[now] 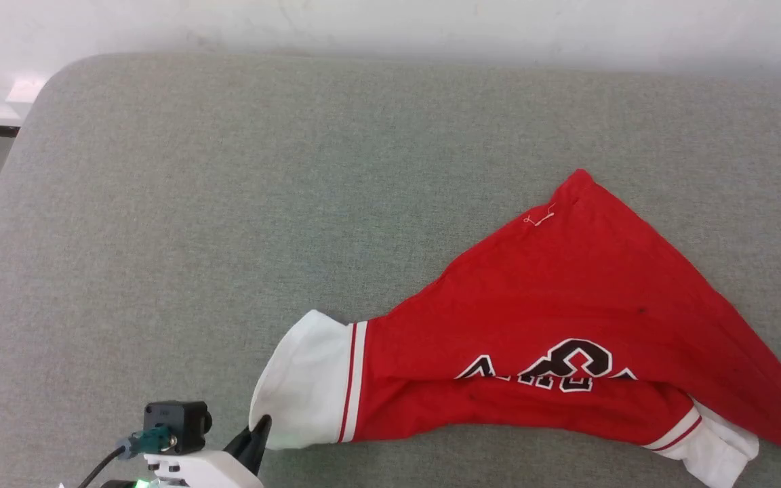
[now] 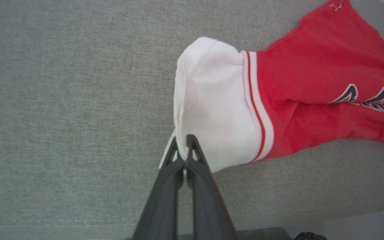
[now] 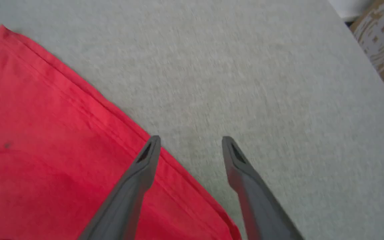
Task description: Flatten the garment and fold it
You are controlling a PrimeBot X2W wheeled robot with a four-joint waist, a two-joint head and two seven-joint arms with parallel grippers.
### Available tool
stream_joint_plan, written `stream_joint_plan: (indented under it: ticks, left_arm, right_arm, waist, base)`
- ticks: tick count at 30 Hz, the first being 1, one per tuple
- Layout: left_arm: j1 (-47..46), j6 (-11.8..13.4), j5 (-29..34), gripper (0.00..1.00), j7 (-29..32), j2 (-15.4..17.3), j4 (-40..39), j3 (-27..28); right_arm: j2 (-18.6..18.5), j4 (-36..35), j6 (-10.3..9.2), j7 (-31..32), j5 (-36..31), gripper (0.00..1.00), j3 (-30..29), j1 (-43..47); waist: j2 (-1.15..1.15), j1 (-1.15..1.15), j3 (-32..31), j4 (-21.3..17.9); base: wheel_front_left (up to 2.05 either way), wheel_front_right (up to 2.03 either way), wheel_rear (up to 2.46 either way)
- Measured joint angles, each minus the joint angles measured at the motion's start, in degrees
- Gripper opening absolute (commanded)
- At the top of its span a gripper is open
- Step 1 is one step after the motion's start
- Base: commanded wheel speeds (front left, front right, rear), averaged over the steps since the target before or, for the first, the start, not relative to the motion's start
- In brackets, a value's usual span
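The left gripper (image 2: pixel 182 146) has its two dark fingers pressed together on the open cuff edge of a white sleeve (image 2: pixel 215 110), the cloth pinched between the tips. The right gripper (image 3: pixel 191 143) is spread wide: one finger lies over the red hem (image 3: pixel 118 116), the other over bare grey cloth; the blurred wrist view leaves it unclear whether either touches. The red jersey T-shirt (image 1: pixel 567 305) lies bunched in a rough triangle on the near right part of a grey upholstered surface (image 1: pixel 228 203). Its pinched sleeve points left, and a second white sleeve (image 1: pixel 709 451) lies at the near right. The black, white-outlined lettering (image 1: pixel 567 369) is half tucked into a fold. A pale wall (image 1: pixel 390 27) runs behind the surface.
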Motion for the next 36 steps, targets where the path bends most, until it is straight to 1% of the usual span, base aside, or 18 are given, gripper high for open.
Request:
stream_joint_plan:
  ticks: [3,5,8,11,13,15,18,23,26,29,35,36]
  left_arm:
    - [-0.09,-0.01,-0.03,0.00,-0.03,-0.09,0.01,-0.25]
    - [-0.16,-0.02,-0.04,0.00,-0.10,-0.22,0.09,-0.53]
    - [-0.60,-0.10,-0.05,0.00,-0.53,-0.51,0.25,-0.97]
    - [-1.53,-0.44,-0.04,0.00,-0.59,-0.53,0.57,-1.15]
    - [-2.25,-0.66,-0.04,0.00,-0.71,-0.55,0.68,-1.29]
    - [-2.96,-0.68,-0.04,0.00,-0.80,-0.68,0.80,-1.41]
    - [-3.69,-1.14,-0.03,0.00,-1.11,-1.14,1.10,-1.86]
    - [-5.67,-2.30,-0.02,0.00,-1.66,-1.68,2.34,-2.99]
    - [-6.94,-2.69,0.00,0.00,-2.12,-2.22,3.12,-3.39]
    - [-7.56,-3.10,0.03,0.00,-2.61,-2.77,3.91,-3.92]
    - [-7.86,-3.28,0.02,0.00,-3.15,-3.42,5.39,-4.68]
    - [-7.86,-3.59,0.02,0.00,-3.31,-3.41,5.66,-4.68]
  right_arm:
    - [-2.05,-0.42,-0.01,-10.65,1.35,1.00,5.17,-3.88]
    - [-2.96,0.10,-0.02,-18.02,3.70,1.00,8.35,-6.84]
    - [-6.38,2.24,-0.01,-27.24,6.34,1.00,16.36,-10.75]
    - [-9.99,5.88,-0.01,-32.48,7.83,1.00,23.51,-14.49]
    - [-12.14,8.77,-0.01,-33.85,8.83,1.00,27.91,-17.35]
    - [-13.74,12.01,-0.01,-33.54,9.47,1.00,32.27,-20.50]
    - [-15.41,17.13,-0.01,-30.63,10.68,1.00,37.60,-25.49]
    - [-17.28,25.62,-0.01,-22.36,12.73,1.00,44.89,-33.91]
    - [-17.79,30.16,-0.01,-16.81,13.01,1.00,47.12,-38.06]
    - [-17.80,33.98,-0.01,-11.48,12.95,1.00,48.13,-41.58]
    - [-17.69,37.53,-0.01,-2.34,12.67,1.00,49.94,-46.24]
    - [-17.66,38.09,-0.01,-0.26,12.55,0.56,49.97,-46.92]
  waist:
    - [0.00,0.00,0.47,0.38]
    - [0.00,0.01,0.94,0.57]
    - [0.00,0.00,1.77,0.94]
    - [0.00,0.01,2.72,1.41]
    - [0.00,0.01,3.40,1.83]
    - [0.00,0.01,4.14,2.32]
    - [0.00,0.01,5.39,3.13]
    - [0.00,0.02,7.75,4.64]
    - [0.00,0.01,9.02,5.73]
    - [0.00,0.01,10.19,6.79]
    - [0.00,0.00,11.71,8.62]
    - [0.00,0.00,11.81,8.80]
  base:
    - [0.00,0.00,0.00]
    - [0.00,0.00,0.00]
    - [0.00,0.00,0.00]
    - [0.00,0.00,0.00]
    - [0.00,0.00,0.00]
    - [0.00,0.00,0.00]
    - [0.00,0.00,0.00]
    - [0.00,0.00,0.00]
    - [0.00,0.00,0.00]
    - [0.00,0.00,0.00]
    - [0.00,0.00,0.00]
    - [0.00,0.00,0.00]
